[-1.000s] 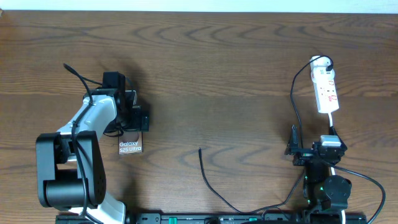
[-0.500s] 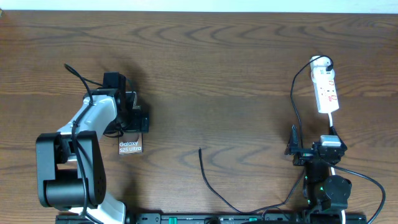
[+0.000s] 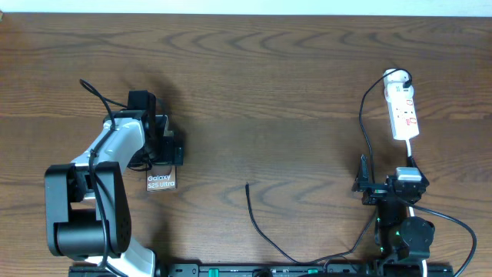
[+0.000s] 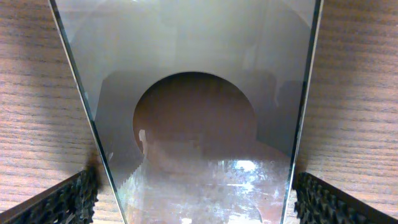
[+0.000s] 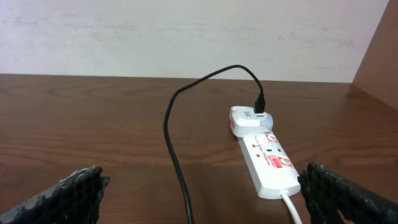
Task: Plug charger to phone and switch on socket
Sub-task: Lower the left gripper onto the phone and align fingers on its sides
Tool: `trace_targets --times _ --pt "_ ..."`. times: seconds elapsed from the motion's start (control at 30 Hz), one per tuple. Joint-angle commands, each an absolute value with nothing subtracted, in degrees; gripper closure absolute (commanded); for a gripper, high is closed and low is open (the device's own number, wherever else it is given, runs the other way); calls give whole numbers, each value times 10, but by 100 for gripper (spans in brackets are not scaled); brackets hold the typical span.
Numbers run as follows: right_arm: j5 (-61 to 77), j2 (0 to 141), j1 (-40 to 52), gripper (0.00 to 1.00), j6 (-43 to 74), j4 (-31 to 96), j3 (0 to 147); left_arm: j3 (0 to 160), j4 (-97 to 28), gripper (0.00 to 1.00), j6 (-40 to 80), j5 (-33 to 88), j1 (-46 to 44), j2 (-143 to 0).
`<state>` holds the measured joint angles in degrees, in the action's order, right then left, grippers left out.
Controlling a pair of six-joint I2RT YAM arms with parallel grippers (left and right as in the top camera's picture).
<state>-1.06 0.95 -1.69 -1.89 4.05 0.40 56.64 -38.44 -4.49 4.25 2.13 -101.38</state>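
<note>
Over the worktop at left, left gripper hangs w/ jaws fully apart straddling the phone, nothing clamped, prob. lined up to steady it for plugging. By its base, right gripper is wide open & empty, facing the socket at far right; charger tip lies loose mid-worktop, btwn phone & socket, not yet plugged in.

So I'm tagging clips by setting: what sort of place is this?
Probably a robotics lab bench: a wooden table by a plain wall, two robot arms at its edge, a phone and power strip laid out.
</note>
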Motion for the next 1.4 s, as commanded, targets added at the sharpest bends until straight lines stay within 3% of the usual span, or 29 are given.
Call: trace_targets --times 0.0,1.37 --pt "-11 5 -15 1 -14 43 3 557 -385 2 -42 34 20 -1018" --pt "-11 5 -15 1 -14 43 3 538 -355 1 -38 40 20 -1018"
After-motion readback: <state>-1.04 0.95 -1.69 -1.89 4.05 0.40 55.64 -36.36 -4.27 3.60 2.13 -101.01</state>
